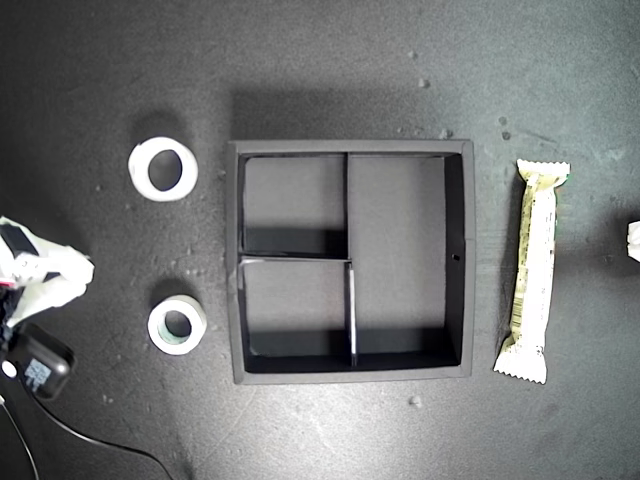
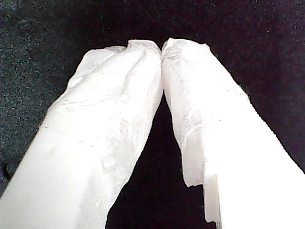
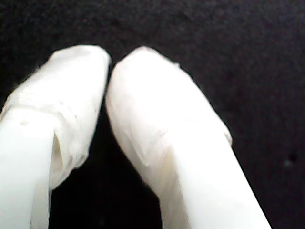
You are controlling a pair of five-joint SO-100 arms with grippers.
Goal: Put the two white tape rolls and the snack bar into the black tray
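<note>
My first gripper [image 2: 161, 47] has its wrapped tips pinched together with nothing between them, just dark mat underneath. Same story with my second gripper [image 3: 108, 64]: tips touching, nothing held. In the exterior view 1 arm pokes in at the left edge and a sliver of white shows at the right edge, but I can't tell which is which from the wrist views.

Moving outward, nothing is packed yet. The black tray [image 1: 236, 260] sits mid-mat with all 3 compartments bare. The wider tape roll [image 1: 163, 168] and the smaller tape roll [image 1: 177, 325] lie flat on the exterior view's left of it, well apart from each other. The snack bar [image 1: 535, 268] lies on the exterior view's right, parallel to the tray wall, so I'd guess it's meant for the long compartment and the rolls for the 2 small squares.
</note>
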